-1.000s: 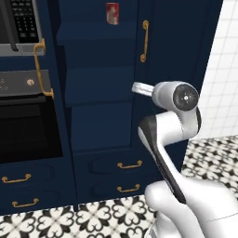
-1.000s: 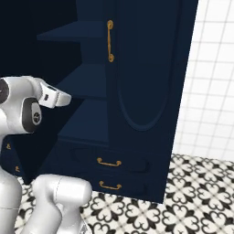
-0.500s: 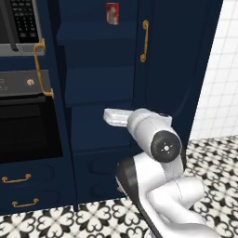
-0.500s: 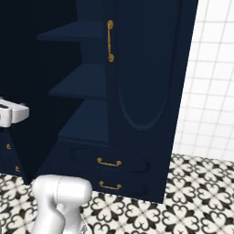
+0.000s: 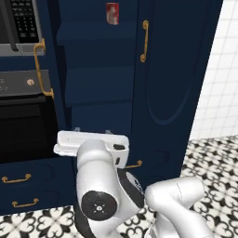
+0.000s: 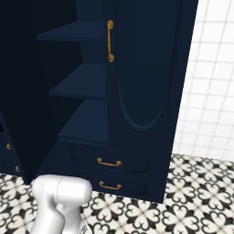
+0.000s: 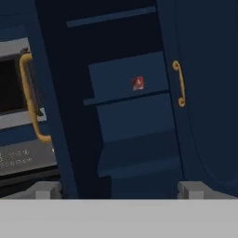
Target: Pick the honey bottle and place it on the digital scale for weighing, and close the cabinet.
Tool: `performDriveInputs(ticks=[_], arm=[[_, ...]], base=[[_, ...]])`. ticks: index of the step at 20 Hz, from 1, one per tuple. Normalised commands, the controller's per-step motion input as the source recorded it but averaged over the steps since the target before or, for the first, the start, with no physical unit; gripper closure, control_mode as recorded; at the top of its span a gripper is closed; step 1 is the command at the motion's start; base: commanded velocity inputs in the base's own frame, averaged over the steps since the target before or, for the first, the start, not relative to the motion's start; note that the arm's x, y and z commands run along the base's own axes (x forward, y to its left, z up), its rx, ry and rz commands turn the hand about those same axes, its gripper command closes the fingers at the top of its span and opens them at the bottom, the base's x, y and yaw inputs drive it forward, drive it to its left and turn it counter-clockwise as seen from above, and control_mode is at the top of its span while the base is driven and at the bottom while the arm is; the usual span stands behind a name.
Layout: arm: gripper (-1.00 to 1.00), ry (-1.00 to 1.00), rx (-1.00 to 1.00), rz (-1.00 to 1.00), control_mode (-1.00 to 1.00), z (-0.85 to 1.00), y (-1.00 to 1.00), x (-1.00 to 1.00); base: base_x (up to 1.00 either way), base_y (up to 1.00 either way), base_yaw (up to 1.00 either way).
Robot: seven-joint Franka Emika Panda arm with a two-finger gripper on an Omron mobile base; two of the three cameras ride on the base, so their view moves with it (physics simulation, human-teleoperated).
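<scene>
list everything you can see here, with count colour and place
cabinet: 1, dark navy, centre, left door open, shelves bare but for a box
red-and-white box: 1, on an upper shelf
door handles: 2 seen, brass, one on each door
drawers: navy with brass pulls, below the cabinet
oven: 1, black, left of the cabinet
keypad appliance: 1, black and grey, above the oven
floor: black-and-white patterned tiles
wall: white tiles, right
pincer: 1, open, empty, facing the shelves

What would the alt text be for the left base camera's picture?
A tall dark navy cabinet stands open, a small red-and-white box on an upper shelf. The white robot arm bends low before it, beside a black oven with brass handles.
</scene>
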Motion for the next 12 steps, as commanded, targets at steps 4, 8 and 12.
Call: performDriveInputs(ticks=[4, 8, 12], arm=[[-1.00, -0.17, 0.00, -0.07, -1.00, -0.71, 1.00, 0.56], [-1.00, -0.16, 0.00, -0.10, -1.00, -0.62, 1.00, 0.60], [-1.00, -0.10, 0.00, -0.11, -1.00, -0.56, 1.00, 0.79]], base=[[0.00, 0.00, 0.00], [0.00, 0.00, 0.00], [0.00, 0.00, 0.00]])
